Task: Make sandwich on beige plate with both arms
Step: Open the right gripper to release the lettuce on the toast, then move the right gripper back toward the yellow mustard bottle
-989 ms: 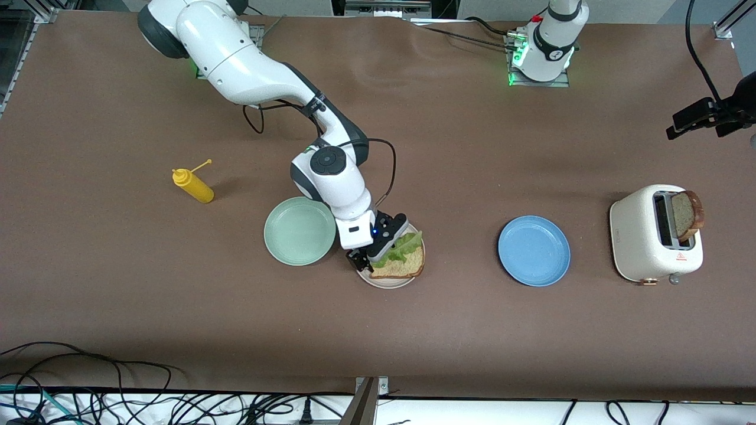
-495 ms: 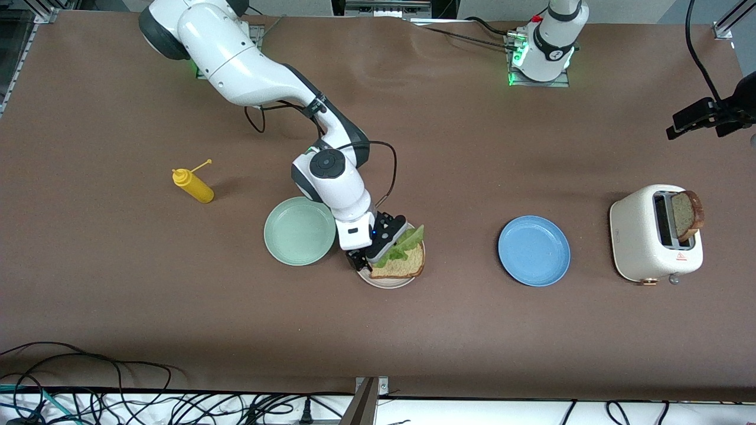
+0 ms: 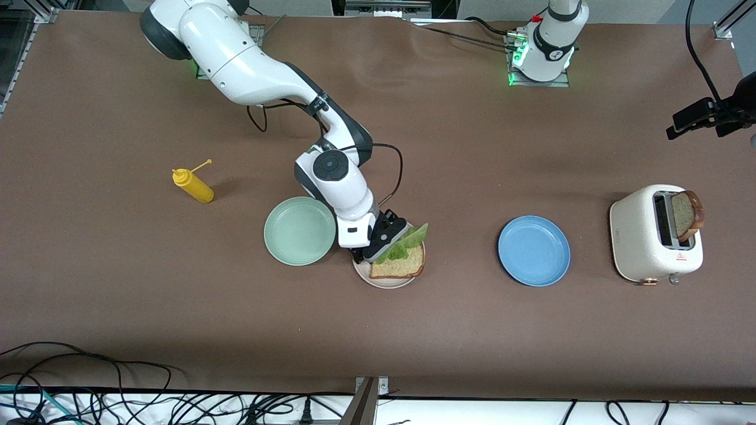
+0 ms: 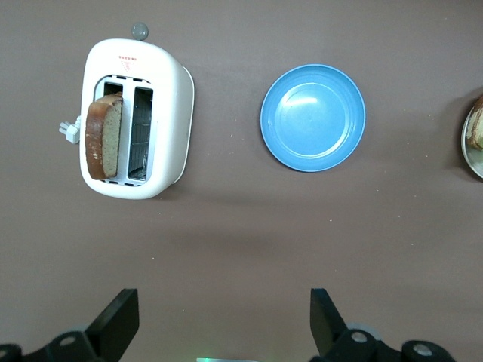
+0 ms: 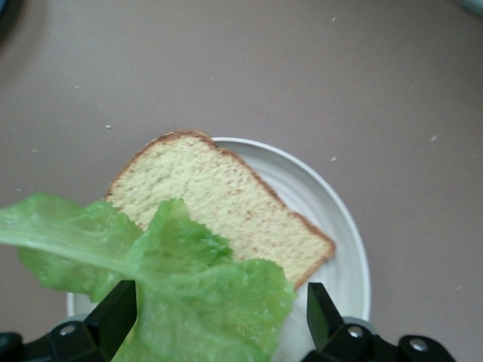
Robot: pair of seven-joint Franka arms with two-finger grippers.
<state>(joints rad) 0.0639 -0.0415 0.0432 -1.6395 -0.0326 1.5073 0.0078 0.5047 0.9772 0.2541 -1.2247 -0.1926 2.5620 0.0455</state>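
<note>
Where crusts brown: ruffled lettuce (image 5: 189, 294), speckled toast (image 5: 226, 204).

Your two arms are white and smooth, like big shiny tubes. The right arm (image 3: 260, 71) has fat rounded parts joined by dark grey rings, and one round dark cap with a little circle mark on it. A thin black cable (image 3: 390, 171) loops along beside it. The last white block has a tiny blue light. The right gripper (image 5: 219, 332) is black, with two flat black fingers (image 5: 113, 317) and small silver screws. You see only the base of the left arm (image 3: 546, 44): white, with a black band, standing on a metal plate that glows green. The left gripper (image 4: 223, 324) is black too, with the same screws.
</note>
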